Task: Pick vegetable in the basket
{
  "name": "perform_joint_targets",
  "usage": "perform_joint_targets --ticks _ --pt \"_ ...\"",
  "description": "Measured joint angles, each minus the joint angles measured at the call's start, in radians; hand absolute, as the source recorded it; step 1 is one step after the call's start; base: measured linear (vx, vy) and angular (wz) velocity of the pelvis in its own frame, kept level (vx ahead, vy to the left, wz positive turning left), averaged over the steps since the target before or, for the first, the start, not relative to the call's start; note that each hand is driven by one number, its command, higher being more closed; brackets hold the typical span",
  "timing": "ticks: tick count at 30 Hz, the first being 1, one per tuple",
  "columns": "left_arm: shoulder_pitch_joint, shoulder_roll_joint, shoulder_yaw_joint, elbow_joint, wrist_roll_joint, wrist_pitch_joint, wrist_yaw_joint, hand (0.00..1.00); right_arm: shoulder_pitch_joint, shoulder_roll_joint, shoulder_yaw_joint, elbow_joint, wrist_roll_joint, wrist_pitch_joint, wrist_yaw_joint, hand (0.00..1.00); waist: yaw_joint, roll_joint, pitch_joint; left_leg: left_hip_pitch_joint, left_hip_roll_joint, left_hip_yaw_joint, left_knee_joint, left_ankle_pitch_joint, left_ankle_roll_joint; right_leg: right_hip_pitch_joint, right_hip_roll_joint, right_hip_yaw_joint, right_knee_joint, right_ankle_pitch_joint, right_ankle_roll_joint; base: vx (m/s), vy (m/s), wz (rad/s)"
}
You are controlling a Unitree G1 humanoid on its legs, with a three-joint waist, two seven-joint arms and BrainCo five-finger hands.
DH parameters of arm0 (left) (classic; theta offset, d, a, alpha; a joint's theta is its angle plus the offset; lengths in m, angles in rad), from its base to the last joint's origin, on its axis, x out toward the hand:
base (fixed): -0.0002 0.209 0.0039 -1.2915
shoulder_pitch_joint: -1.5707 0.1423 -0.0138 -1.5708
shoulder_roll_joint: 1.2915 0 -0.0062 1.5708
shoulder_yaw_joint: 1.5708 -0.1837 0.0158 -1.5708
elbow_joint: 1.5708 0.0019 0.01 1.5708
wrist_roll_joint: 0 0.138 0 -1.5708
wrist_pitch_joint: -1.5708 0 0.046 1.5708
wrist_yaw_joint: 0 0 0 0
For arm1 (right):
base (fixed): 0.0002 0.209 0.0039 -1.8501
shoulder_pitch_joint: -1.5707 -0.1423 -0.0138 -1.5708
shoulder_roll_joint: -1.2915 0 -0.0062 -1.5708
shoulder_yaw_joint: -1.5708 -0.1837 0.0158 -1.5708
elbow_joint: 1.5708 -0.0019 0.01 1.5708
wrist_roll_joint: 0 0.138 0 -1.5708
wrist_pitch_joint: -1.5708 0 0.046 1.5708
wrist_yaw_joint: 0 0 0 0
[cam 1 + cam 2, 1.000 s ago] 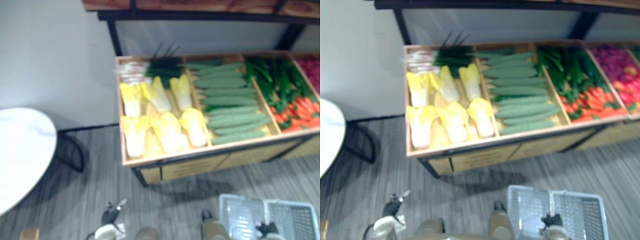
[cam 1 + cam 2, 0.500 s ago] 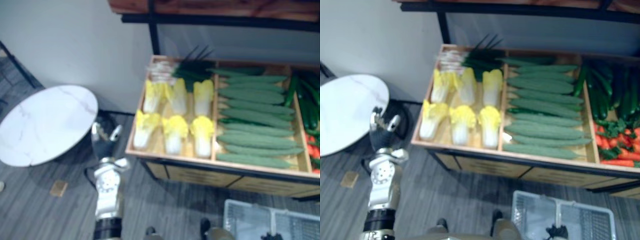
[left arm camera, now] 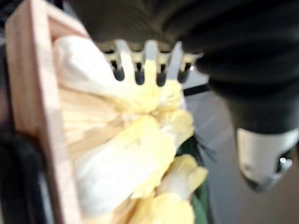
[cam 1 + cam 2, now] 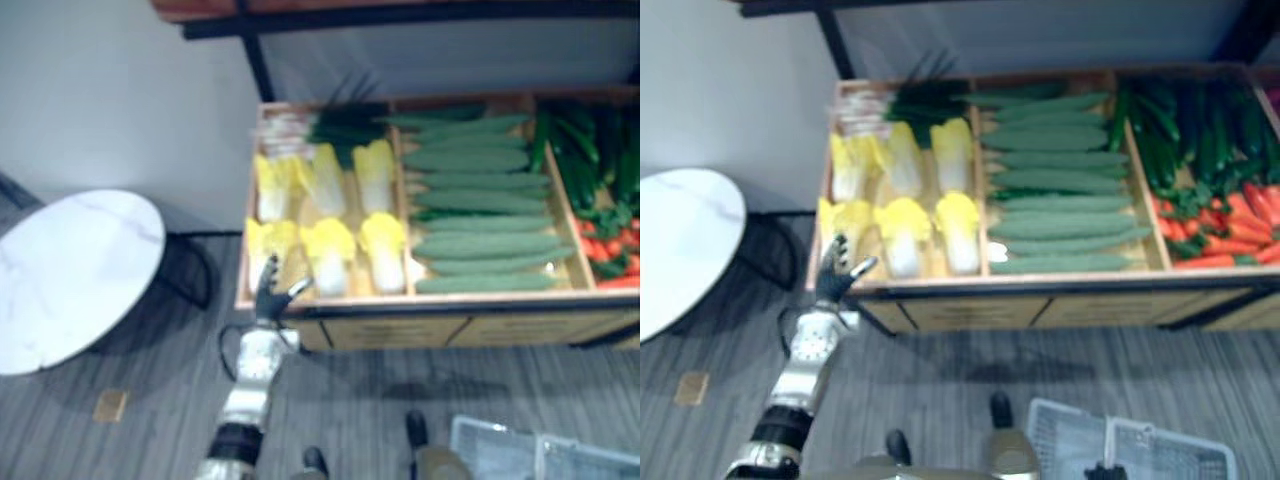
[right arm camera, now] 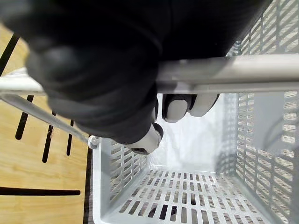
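In the crate [image 4: 450, 297], cabbages [image 4: 328, 215] lie left of cucumbers [image 4: 480, 210]; a table [image 4: 70, 275] stands leftward, a basket [image 4: 1170, 455] in front.

Six yellow cabbages [image 4: 902, 232], one white basket [image 4: 1072, 442], one round table [image 4: 680, 245]

A round white table [image 4: 75, 270] stands near a tan, perhaps cardboard, square [image 4: 110, 405]

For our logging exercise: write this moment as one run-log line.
left hand: open, by front-left cabbage at crate corner | right hand: shut on basket handle | basket: looks empty
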Motion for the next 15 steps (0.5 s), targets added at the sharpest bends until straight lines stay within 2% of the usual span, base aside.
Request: perform_joint_targets --ticks 7,8,10,12,15 --pt "-0.291 -0.006 0.016 0.243 0.049 0.041 0.078 0.0 -0.062 0.002 0.013 -0.05 0.005 -0.003 -0.042 1.0 -0.002 -0.019 0.092 -0.075 -0.001 0.059 -0.001 0.02 0.001 -0.128 0.001 0.052 0.05 0.016 -0.001 0.0 -0.005 -0.21" --pt "-0.352 -0.004 0.041 0.299 0.068 0.037 0.11 1.0 -0.073 0.002 0.032 -0.071 0.009 -0.005 -0.051 1.0 -0.001 -0.027 0.111 -0.096 -0.001 0.073 0.002 0.021 0.002 -0.162 0.003 0.067 0.063 0.016 -0.001 0.01 -0.007 -0.21" --pt "-0.403 0.002 0.082 0.322 0.086 0.033 0.15 1.0 -0.079 0.003 0.039 -0.091 0.018 -0.009 -0.065 1.0 0.002 -0.028 0.128 -0.112 0.001 0.084 0.004 0.023 0.002 -0.187 0.003 0.075 0.073 0.016 -0.001 0.01 -0.016 -0.14" --pt "-0.48 0.033 0.132 0.399 0.084 0.034 0.16 1.0 -0.096 0.006 0.043 -0.116 0.038 -0.01 -0.07 1.0 0.0 -0.036 0.145 -0.121 0.004 0.102 0.005 0.025 0.002 -0.206 0.005 0.085 0.082 0.017 0.0 0.0 -0.017 -0.15" --pt "-0.602 0.085 0.221 0.484 0.063 0.038 0.163 1.0 -0.125 0.007 0.084 -0.164 0.055 -0.014 -0.073 1.0 0.001 -0.062 0.172 -0.15 0.007 0.141 0.022 0.022 -0.001 -0.25 0.011 0.116 0.088 0.024 -0.001 -0.02 -0.016 -0.3"
